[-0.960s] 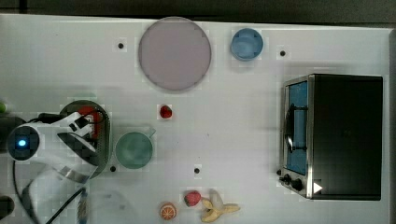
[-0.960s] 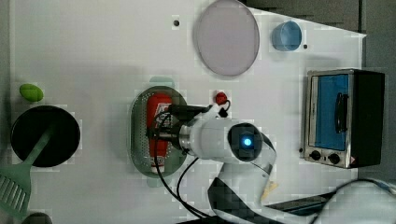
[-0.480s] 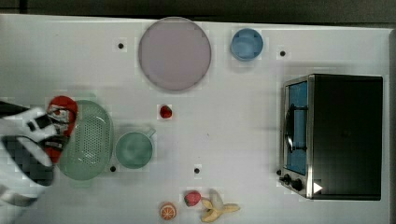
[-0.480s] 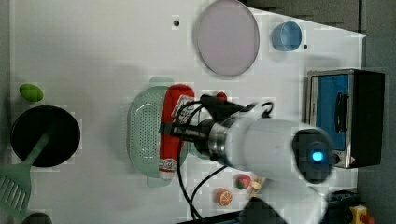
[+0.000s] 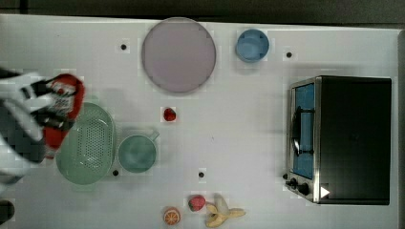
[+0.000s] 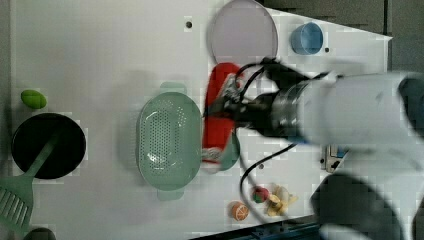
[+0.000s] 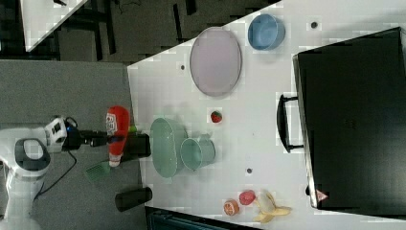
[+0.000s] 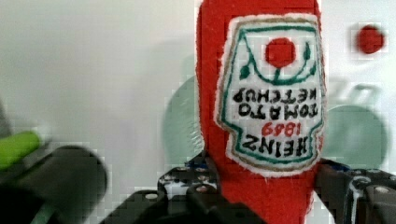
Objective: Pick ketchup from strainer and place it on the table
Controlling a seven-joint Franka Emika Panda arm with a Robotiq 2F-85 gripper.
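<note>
The ketchup (image 5: 62, 112) has left the strainer (image 5: 88, 143) since the earlier frame; the hand (image 8: 261, 196) clamps it high above the counter's (image 5: 239, 124) top view's left edge. Releasing here risks dropping it onto the strainer or the counter.

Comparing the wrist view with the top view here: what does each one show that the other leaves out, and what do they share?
Wrist view alone: the ketchup label's print, readable upside down, and the jaws closed on the bottle's lower body. Top view alone: the toaster oven, blue bowl, round plate, banana and whole strainer. Both: the held ketchup, the white table, the small red fruit, the green cup.
</note>
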